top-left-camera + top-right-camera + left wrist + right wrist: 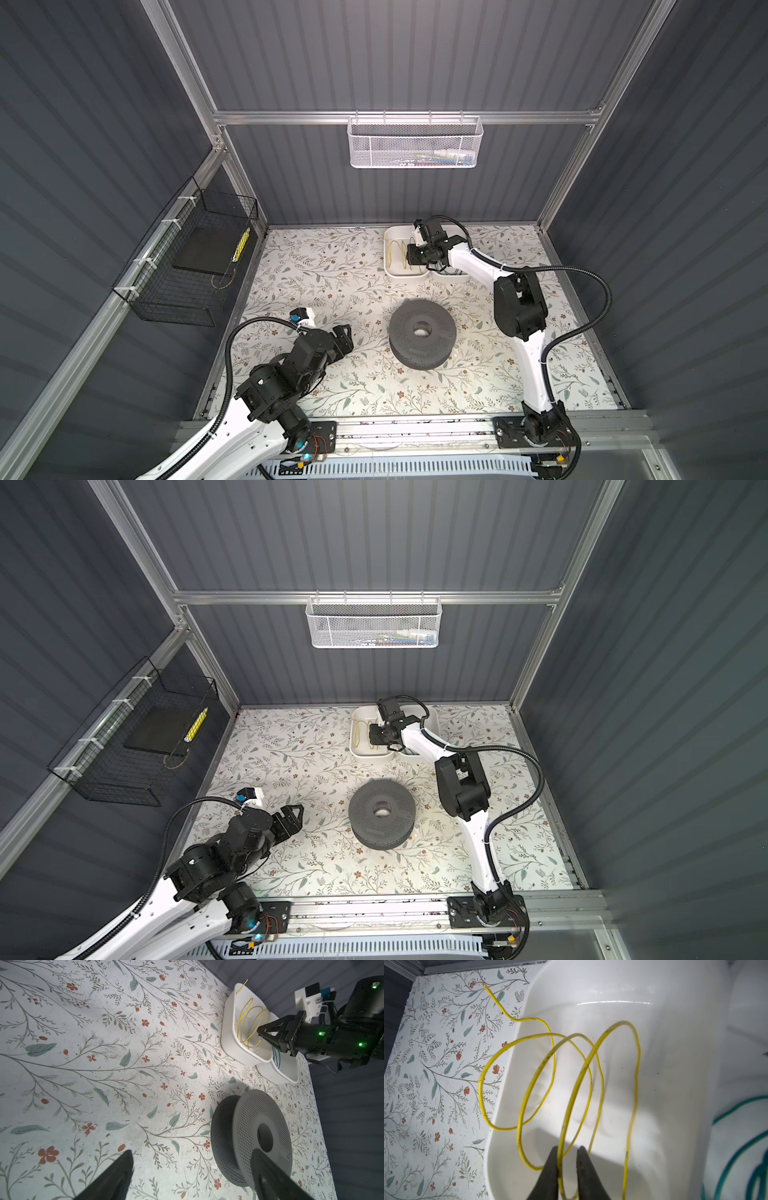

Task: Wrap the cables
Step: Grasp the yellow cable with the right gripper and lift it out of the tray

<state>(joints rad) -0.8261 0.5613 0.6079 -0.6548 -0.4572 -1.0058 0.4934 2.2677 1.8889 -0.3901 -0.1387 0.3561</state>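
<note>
Right jaws narrow, straddling yellow cable (636,1073)

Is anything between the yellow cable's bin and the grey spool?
Nothing visible. The table between the white bin and the spool is bare; the yellow cable only has to clear the bin's near wall.

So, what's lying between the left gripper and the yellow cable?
From the left gripper to the yellow cable: only bare flowered table and the white tub's wall. The grey spool sits off that line, in both top views.
</note>
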